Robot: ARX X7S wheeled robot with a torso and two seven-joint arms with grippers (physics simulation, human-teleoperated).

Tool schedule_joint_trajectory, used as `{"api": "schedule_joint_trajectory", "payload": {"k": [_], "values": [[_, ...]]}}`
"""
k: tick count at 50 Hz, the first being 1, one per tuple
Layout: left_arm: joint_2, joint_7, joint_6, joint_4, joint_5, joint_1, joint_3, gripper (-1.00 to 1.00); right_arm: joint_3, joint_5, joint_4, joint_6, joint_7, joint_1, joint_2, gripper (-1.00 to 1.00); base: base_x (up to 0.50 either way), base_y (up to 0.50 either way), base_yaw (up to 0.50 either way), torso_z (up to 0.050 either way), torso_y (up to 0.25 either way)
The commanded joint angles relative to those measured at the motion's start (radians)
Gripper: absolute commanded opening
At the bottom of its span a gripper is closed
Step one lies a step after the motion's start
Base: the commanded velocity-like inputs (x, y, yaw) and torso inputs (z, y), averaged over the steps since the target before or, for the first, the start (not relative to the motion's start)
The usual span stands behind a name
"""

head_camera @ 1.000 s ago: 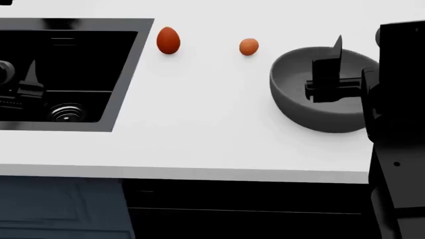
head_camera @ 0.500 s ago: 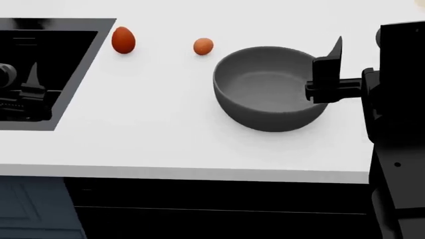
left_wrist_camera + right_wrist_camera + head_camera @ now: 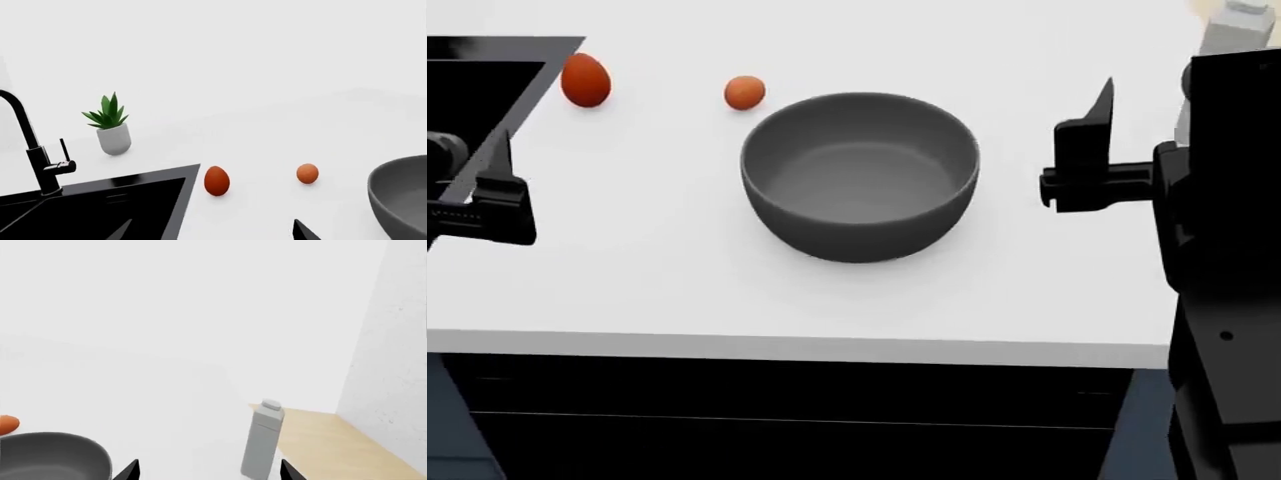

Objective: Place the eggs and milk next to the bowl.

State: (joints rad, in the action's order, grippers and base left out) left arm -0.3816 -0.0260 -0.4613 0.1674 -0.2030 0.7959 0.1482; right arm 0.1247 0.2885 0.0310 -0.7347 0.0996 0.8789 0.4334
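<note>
The grey bowl point(image 3: 854, 235) stands mid-counter. Two orange-brown eggs lie to its far left: the larger egg point(image 3: 586, 80) by the sink corner, the smaller egg point(image 3: 743, 92) closer to the bowl. Only the top of the milk point(image 3: 1234, 25) shows at the far right edge. My left gripper point(image 3: 487, 185) hovers open at the left, over the sink's edge. My right gripper point(image 3: 1088, 150) hangs open to the right of the bowl. The left wrist view shows both eggs point(image 3: 217, 181) point(image 3: 307, 173) and the bowl point(image 3: 400, 200) ahead of the left gripper point(image 3: 212, 232). The milk point(image 3: 261, 445) stands upright just beyond the open right gripper point(image 3: 210, 471).
A black sink point(image 3: 507, 42) with a black faucet point(image 3: 27, 145) lies at the left. A small potted plant point(image 3: 110, 125) stands behind it. A wooden board point(image 3: 320, 440) lies beside the milk, against a white side wall point(image 3: 393, 365). The counter's front edge point(image 3: 827, 345) runs below the bowl.
The head view has swung right: bowl, eggs and sink slid left in the picture, and the milk's top came in at the upper right. Both arms keep their pose.
</note>
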Motion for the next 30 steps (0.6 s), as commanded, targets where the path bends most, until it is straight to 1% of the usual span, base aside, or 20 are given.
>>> {"api": "schedule_joint_trajectory", "payload": {"k": [1,7,15,21,30], "values": [[0.015,0.029,0.011,-0.014,0.009,-0.011,-0.026,1.0,-0.026,-0.011,0.005,0.001,-0.031,-0.01,-0.02,1.0,0.0,-0.33,0.0,0.0,0.0],[0.013,0.03,0.014,-0.011,0.008,-0.013,-0.026,1.0,-0.019,-0.012,0.001,0.002,-0.032,-0.007,-0.02,1.0,0.0,-0.33,0.0,0.0,0.0],[0.01,0.029,0.011,-0.017,0.004,-0.013,-0.027,1.0,-0.012,-0.012,-0.007,0.005,-0.036,-0.008,-0.02,1.0,0.0,0.0,0.0,0.0,0.0],[0.012,0.03,0.02,-0.004,0.006,-0.008,-0.022,1.0,-0.006,-0.013,-0.01,0.001,-0.037,-0.005,-0.017,1.0,0.33,0.0,0.0,0.0,0.0],[0.011,0.029,0.017,-0.005,0.002,-0.004,-0.023,1.0,-0.001,-0.013,-0.011,-0.001,-0.038,-0.003,-0.015,1.0,0.44,0.0,0.0,0.0,0.0]]}}
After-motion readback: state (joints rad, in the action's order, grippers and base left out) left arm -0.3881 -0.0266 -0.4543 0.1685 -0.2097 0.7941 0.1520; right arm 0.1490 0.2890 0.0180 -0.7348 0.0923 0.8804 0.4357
